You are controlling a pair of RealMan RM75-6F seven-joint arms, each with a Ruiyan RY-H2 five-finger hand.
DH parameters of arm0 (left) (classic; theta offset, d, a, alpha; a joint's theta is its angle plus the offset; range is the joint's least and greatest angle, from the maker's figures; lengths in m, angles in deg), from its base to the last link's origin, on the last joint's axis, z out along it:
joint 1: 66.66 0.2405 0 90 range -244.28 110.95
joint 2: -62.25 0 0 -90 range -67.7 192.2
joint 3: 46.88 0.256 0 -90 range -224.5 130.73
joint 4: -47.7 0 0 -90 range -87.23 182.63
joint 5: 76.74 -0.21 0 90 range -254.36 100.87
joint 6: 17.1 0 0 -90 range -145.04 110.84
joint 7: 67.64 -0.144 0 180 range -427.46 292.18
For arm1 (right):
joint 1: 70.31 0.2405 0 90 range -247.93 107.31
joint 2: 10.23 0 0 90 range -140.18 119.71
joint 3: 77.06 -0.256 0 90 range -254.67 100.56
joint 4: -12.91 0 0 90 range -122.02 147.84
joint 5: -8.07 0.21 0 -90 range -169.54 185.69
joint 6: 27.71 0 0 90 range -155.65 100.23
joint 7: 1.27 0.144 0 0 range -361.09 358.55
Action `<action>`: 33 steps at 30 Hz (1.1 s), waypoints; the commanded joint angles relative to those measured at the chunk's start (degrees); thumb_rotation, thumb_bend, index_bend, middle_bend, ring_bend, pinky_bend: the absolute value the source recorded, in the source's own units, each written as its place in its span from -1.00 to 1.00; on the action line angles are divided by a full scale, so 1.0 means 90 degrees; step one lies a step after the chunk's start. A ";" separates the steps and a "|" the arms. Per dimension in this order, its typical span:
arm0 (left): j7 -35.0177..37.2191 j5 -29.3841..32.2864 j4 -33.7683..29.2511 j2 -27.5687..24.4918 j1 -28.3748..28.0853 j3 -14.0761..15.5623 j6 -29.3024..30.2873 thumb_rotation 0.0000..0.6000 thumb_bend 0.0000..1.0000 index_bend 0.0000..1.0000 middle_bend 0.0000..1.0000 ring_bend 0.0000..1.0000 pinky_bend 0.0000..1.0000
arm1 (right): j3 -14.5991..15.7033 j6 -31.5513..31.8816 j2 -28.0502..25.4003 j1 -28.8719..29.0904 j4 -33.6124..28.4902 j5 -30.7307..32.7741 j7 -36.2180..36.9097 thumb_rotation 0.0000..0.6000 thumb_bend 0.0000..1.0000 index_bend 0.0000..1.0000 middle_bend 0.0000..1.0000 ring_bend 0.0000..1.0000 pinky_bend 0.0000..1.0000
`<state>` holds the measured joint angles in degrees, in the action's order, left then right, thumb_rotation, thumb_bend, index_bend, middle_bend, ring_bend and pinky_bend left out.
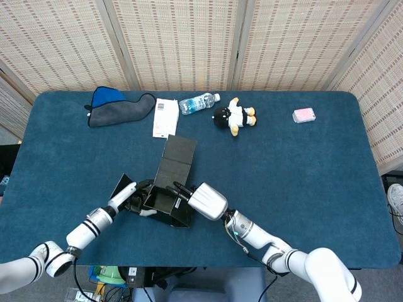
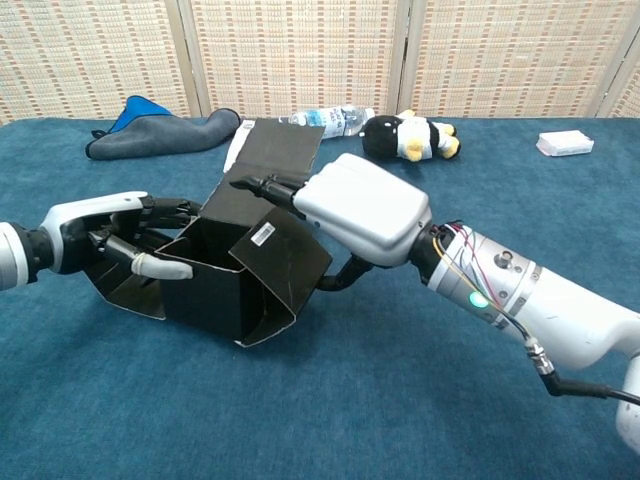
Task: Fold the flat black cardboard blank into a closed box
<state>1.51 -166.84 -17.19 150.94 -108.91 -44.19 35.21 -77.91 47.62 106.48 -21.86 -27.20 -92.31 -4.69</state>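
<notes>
The black cardboard box (image 1: 169, 195) (image 2: 212, 292) is half formed, with its mouth open upward, low over the blue table near the front edge. Its long lid flap (image 1: 178, 155) (image 2: 281, 150) leans back and to the right. My left hand (image 1: 130, 197) (image 2: 104, 234) holds the box's left side, its thumb across the front wall above a splayed side flap. On the other side my right hand (image 1: 204, 200) (image 2: 356, 208) grips the box: its fingers reach over the back rim and its thumb sits under the right flap.
Along the far side of the table (image 1: 315, 189) lie a blue and grey cloth (image 1: 116, 106), a white paper (image 1: 165, 117), a water bottle (image 1: 198, 102), a plush toy (image 1: 235, 116) and a small pink box (image 1: 303, 115).
</notes>
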 commanded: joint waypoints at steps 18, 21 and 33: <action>-0.0289 0.0067 0.0057 0.0182 0.0077 -0.0042 0.0096 1.00 -0.67 -0.82 -0.61 0.11 0.39 | -0.0008 -0.0242 0.0100 0.0420 0.0184 -0.0083 0.0214 1.00 -0.80 -0.71 -0.48 0.44 1.00; -0.0376 0.0061 0.0080 0.0213 0.0085 -0.0041 0.0113 1.00 -0.67 -0.83 -0.62 0.11 0.39 | 0.0009 -0.0401 -0.0004 0.0510 0.0017 -0.0093 0.0126 1.00 -0.75 -0.64 -0.44 0.45 1.00; -0.0675 0.0125 0.0130 0.0322 0.0148 -0.0100 0.0186 1.00 -0.67 -0.85 -0.67 0.11 0.39 | 0.0042 -0.0718 -0.0274 0.0622 -0.0453 -0.0070 -0.0174 1.00 -0.59 -0.50 -0.34 0.49 1.00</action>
<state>-4.33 -165.80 -16.09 153.72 -107.66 -45.01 36.81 -77.58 41.26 104.15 -16.32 -31.11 -92.94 -6.14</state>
